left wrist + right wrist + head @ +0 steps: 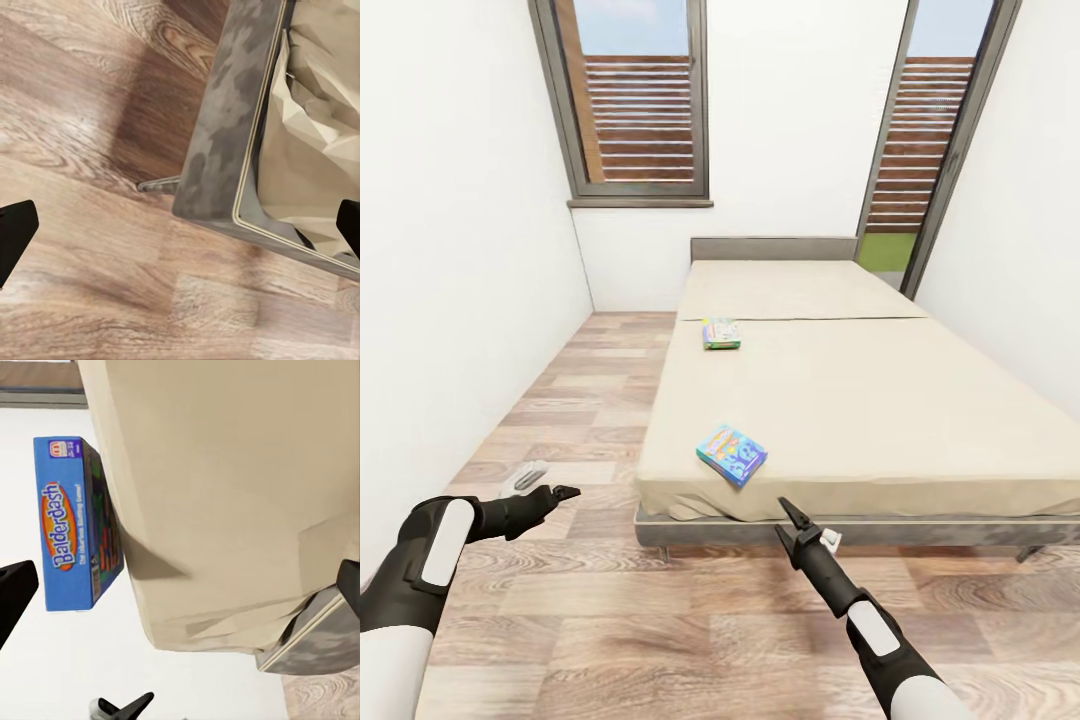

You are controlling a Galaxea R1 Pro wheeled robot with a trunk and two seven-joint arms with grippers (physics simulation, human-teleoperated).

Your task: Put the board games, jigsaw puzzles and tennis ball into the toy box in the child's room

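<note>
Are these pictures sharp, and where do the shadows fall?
Head view: sharp, evenly lit, walls splay outward; the beige-sheeted bed shades the wood-plank floor beneath. Left wrist view: soft shadow beside the bed's grey frame. Right wrist view: the blue Balderdash box reads crisply.

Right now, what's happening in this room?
The robot faces the foot of the bed with both arms out and empty. Two board games lie on the sheet: the blue Balderdash box near the foot edge, another box farther up. The right gripper hangs open just below the Balderdash box; the left gripper is open over the floor.
</note>
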